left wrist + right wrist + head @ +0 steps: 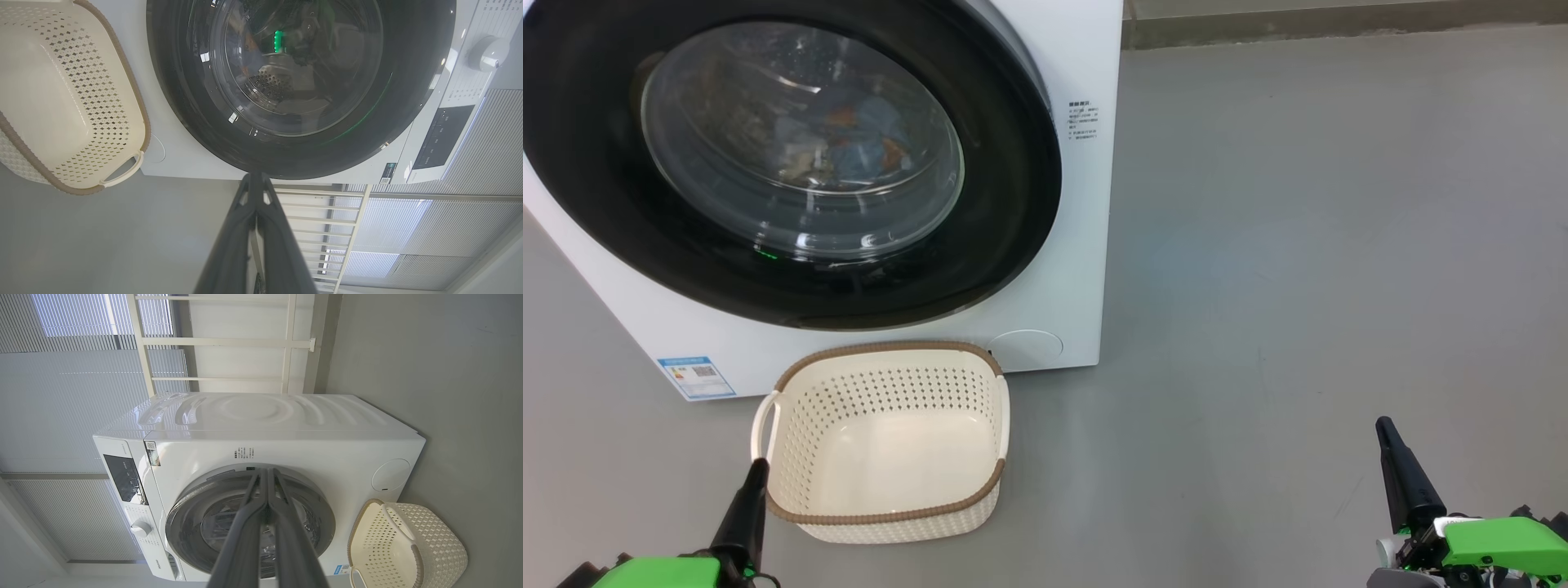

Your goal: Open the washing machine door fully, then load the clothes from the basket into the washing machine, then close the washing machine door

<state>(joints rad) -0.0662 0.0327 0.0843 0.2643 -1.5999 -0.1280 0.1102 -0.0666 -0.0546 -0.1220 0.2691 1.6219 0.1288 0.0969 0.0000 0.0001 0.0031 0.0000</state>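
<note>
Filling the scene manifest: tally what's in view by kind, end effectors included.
Washing machine: 1
Basket: 1, empty
End effectors: 2, left end effector and right end effector, both shut
Total: 4

I see a smooth grey floor (1298, 245) all around, with a darker skirting strip (1339, 31) along its far edge. Pale slatted blinds (61, 412) glow with daylight beside a white railing (220, 342).
</note>
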